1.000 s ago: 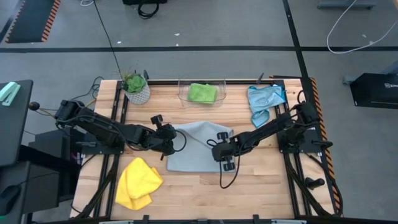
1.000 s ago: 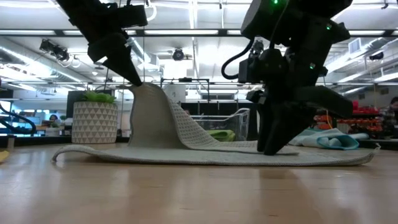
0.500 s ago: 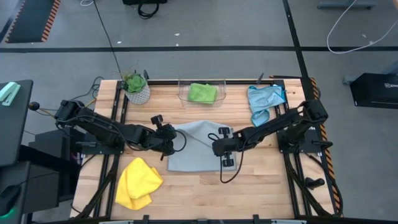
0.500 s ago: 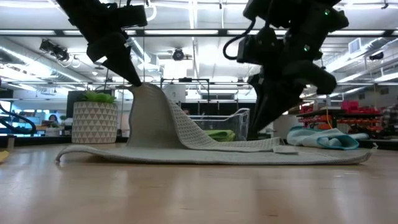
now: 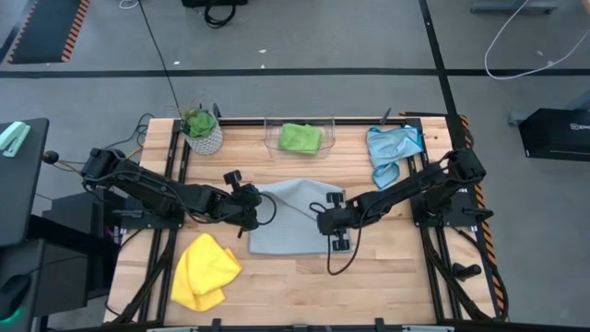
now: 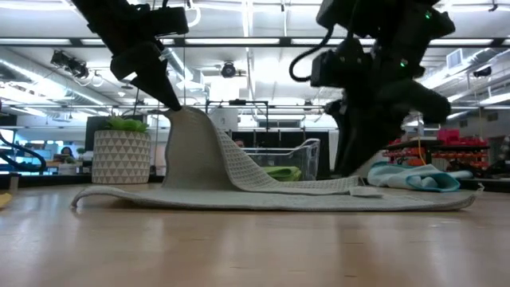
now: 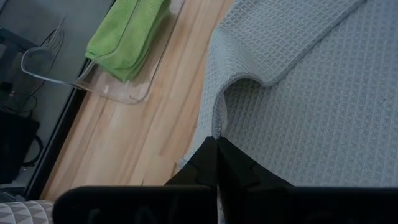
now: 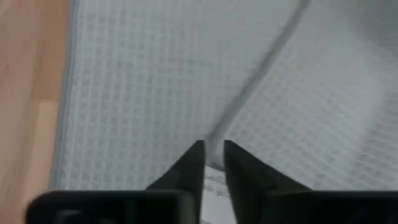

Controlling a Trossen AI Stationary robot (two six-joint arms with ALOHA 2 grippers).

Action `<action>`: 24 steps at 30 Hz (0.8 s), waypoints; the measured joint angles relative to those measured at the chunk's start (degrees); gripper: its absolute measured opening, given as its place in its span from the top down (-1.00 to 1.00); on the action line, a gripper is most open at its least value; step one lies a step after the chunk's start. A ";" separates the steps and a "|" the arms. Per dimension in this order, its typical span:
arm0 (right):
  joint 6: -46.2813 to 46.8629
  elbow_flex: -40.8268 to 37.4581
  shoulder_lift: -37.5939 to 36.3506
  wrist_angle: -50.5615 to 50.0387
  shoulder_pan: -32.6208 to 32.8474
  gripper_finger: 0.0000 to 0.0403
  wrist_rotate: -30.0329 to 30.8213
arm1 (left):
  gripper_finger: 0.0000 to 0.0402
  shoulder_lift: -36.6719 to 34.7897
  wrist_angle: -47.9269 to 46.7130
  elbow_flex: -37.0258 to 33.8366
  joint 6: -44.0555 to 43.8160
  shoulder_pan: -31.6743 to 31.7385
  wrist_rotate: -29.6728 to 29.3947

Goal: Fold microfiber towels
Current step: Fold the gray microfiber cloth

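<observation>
The wooden tabletop (image 5: 277,277) carries everything, and only the high view takes in all of it: the pale grey towel (image 5: 293,214) lies at the middle, the yellow towel (image 5: 205,269) sits crumpled near the front left, the light blue towel (image 5: 392,148) lies bunched at the back right, and the green towel (image 5: 300,137) rests in a clear bin (image 5: 272,140) at the back, with a potted plant (image 5: 202,131) to its left.

The low view adds height: the grey towel's left edge is pulled up into a peak while the rest lies flat. The left gripper (image 6: 174,106) holds that peak, and the left wrist view shows its jaws closed tight on the towel's hem.

The right gripper (image 5: 334,224) hangs over the towel's right edge. The right wrist view shows its jaws a narrow gap apart, just above a folded hem, gripping nothing.
</observation>
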 joint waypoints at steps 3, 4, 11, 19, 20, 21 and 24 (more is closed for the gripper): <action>0.13 0.02 2.08 0.37 0.08 0.37 -0.24 | 0.98 0.00 0.13 0.00 0.20 0.02 0.00; 0.25 0.02 2.63 0.43 0.02 0.29 -0.23 | 0.98 0.00 0.11 0.00 0.17 0.00 0.00; -1.37 0.02 3.99 0.81 -0.86 0.21 -0.02 | 0.98 0.00 0.11 0.00 -0.01 0.00 0.00; -2.78 -0.38 3.94 2.61 -1.99 0.80 0.44 | 0.97 0.00 0.04 0.00 -0.03 0.02 0.39; -3.01 -0.48 3.94 2.52 -2.01 0.84 0.46 | 0.98 0.00 -0.05 0.00 -0.03 0.00 0.60; -3.24 -0.48 3.94 2.42 -2.01 0.87 0.47 | 0.98 0.02 -0.07 0.00 -0.01 0.00 0.72; -4.11 -0.42 3.71 2.53 -1.84 0.90 0.96 | 0.97 0.02 -0.07 0.00 -0.03 0.00 0.85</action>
